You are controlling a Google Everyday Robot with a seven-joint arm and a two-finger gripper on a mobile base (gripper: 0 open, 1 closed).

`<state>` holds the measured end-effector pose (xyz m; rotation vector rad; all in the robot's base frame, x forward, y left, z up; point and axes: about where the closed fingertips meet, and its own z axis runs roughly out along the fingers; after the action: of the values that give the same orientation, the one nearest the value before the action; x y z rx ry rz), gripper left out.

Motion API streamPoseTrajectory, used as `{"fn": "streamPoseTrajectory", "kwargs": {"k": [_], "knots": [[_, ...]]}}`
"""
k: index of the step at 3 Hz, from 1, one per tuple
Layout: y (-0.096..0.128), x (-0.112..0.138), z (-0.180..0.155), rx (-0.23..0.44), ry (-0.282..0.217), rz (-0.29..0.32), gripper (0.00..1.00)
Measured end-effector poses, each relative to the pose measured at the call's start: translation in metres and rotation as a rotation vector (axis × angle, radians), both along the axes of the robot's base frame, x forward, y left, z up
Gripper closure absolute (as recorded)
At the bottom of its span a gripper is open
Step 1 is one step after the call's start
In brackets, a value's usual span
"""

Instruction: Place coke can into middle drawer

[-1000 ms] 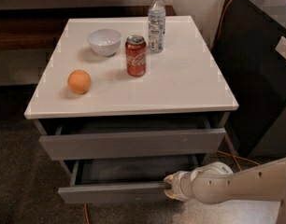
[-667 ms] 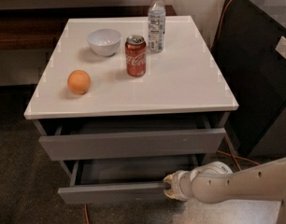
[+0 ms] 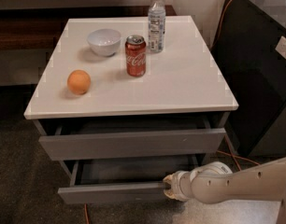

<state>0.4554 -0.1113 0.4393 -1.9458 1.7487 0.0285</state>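
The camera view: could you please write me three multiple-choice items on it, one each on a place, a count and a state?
1. Where is the coke can? A. on the floor B. on the white cabinet top C. on a chair
2. How many things stand on that top? A. two B. four C. six
3. How is the middle drawer? A. shut flush B. taken out C. pulled open
Answers: 1 B, it stands upright near the bowl and water bottle; 2 B, those three plus the orange; 3 C, its front juts out, with the gripper at its right end.
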Motion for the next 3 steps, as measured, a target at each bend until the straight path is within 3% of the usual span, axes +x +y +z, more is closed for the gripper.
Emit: {"fn": "streamPoseTrajectory", "kwargs": {"k": [1, 3], "knots": [[0.001, -0.012, 0.003, 0.008, 0.007, -0.005, 0.82], [0.004, -0.026, 0.007, 0.020, 0.015, -0.009, 0.34]]}}
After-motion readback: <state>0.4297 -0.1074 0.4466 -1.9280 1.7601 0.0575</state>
